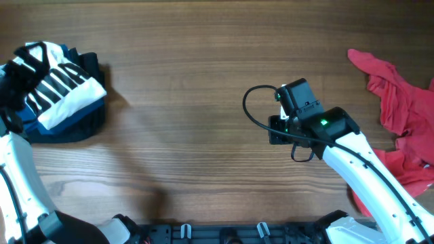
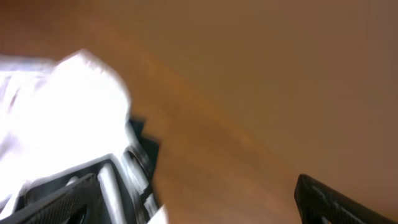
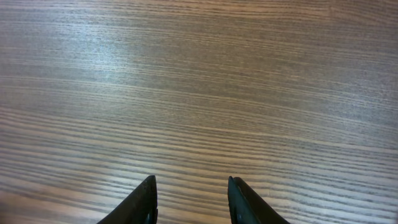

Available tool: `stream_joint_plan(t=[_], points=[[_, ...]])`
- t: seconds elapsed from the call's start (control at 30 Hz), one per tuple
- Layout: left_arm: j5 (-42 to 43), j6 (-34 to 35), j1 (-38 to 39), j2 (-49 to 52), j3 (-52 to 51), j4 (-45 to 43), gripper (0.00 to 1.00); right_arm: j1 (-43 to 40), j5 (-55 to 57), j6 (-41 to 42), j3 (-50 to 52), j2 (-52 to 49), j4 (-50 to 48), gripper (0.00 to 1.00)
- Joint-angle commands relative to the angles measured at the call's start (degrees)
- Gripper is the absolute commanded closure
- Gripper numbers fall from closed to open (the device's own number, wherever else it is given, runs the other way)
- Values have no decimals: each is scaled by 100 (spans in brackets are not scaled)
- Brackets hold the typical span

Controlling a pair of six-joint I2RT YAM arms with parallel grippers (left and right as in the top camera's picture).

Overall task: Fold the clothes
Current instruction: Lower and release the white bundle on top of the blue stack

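Observation:
The clothes lie in two places. At the far left is a folded stack: a white T-shirt with black stripes (image 1: pixel 64 88) on top of blue and black garments (image 1: pixel 81 125). A crumpled red garment (image 1: pixel 400 115) lies at the right edge. My left gripper (image 1: pixel 12 85) is over the stack's left side. In the blurred left wrist view it (image 2: pixel 193 208) is open, with the white T-shirt (image 2: pixel 62 106) beside its left finger and nothing between the jaws. My right gripper (image 1: pixel 274 130) hovers over bare wood mid-table. It (image 3: pixel 190 183) is open, and only the wooden table (image 3: pixel 199 74) shows below it.
The right arm's black cable (image 1: pixel 252 108) loops out to the left of its wrist. The arms' bases (image 1: pixel 203 234) line the table's front edge. Wood table (image 1: pixel 190 81) stretches between the stack and the red garment.

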State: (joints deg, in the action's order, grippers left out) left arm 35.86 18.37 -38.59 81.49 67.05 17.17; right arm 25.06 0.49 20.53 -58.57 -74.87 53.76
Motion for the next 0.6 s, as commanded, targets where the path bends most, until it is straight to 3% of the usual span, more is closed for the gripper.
stream_joint_plan(t=[0.0,0.27,0.57], points=[[-643,7,-79,498,9,166,0,9,81,46,-96,72,-2,63],[-634,37,-597,1917,9,-586,0,11,79,50,-96,72,83,63],[-234,57,-813,2267,11,-857,0,9,81,48,-94,72,72,62]])
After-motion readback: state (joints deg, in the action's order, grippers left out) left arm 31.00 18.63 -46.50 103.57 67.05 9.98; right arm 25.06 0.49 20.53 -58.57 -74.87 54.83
